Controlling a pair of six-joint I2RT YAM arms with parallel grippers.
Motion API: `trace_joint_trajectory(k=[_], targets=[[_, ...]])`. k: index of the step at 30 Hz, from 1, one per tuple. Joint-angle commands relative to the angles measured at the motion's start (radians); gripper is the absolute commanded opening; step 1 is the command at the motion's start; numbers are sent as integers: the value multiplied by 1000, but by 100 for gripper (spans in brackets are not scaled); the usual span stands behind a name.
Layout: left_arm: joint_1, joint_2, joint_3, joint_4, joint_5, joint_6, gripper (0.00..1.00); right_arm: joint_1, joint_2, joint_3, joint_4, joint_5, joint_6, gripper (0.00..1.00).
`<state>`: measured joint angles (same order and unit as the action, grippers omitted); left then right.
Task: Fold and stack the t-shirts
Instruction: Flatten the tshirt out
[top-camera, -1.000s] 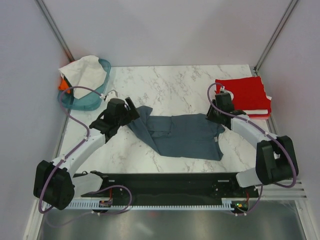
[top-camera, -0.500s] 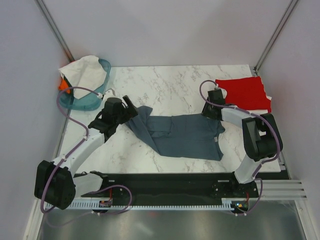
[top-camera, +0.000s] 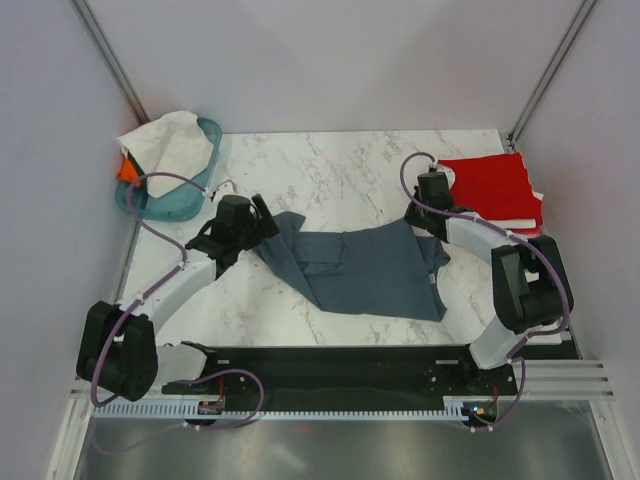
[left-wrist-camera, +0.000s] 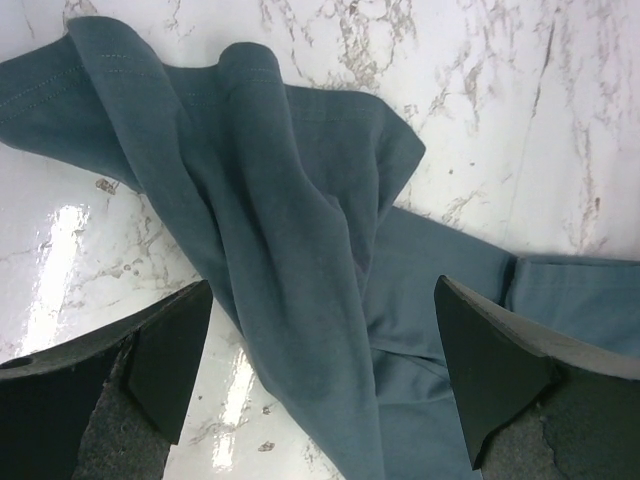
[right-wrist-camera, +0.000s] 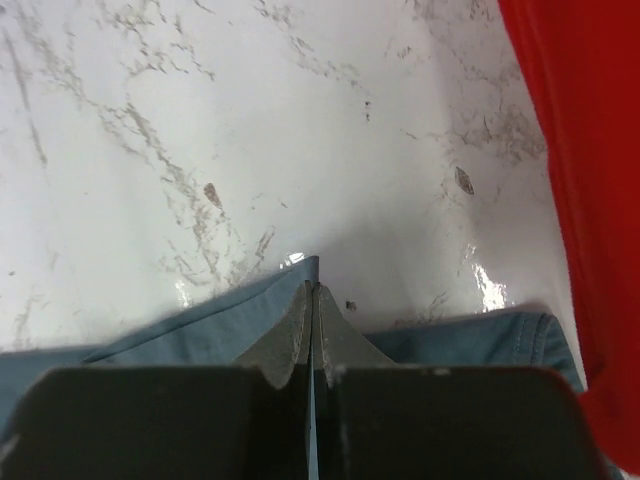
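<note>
Well, right gripper (right-wrist-camera: 312, 300) clamps a thin edge of the slate t-shirt (top-camera: 370, 270); it may slip when lifted. Left gripper (left-wrist-camera: 320, 350) gapes, empty.

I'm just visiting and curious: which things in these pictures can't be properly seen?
- Top view: the white cloth covers the teal basket; only an orange sliver shows beneath.
- Top view: the red t-shirt hides what lies under it, bar a white edge.
- Right wrist view: the shut right gripper hides how much blue-grey t-shirt it pinches.
</note>
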<state>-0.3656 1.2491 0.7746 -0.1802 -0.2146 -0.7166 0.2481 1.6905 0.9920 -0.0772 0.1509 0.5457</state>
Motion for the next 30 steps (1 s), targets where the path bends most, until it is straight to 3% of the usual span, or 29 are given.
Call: trace_joint_trajectory(k=[1,6,12,20,22,26,30], targets=[[8,51,60,19,-9,46,100,3,-84,-25,43,-22,-1,0],[7,188,167,-23,26,86,100,6,-219,-119,60,-129,29,0],[7,358,345,-125,-54,138,98,22,-442,-284,10,-241,45,0],[2,366,279,-114,-51,95,97,46,-687,-507,-53,-384,74,0],[-16,333,250,-97,-42,108,97,48,-695,-538,-71,-398,66,4],[-53,293,229,-91,-35,117,96,49,-672,-538,-69,-367,39,29],[-61,253,198,-91,-25,118,96,49,-634,-497,-65,-369,11,39]])
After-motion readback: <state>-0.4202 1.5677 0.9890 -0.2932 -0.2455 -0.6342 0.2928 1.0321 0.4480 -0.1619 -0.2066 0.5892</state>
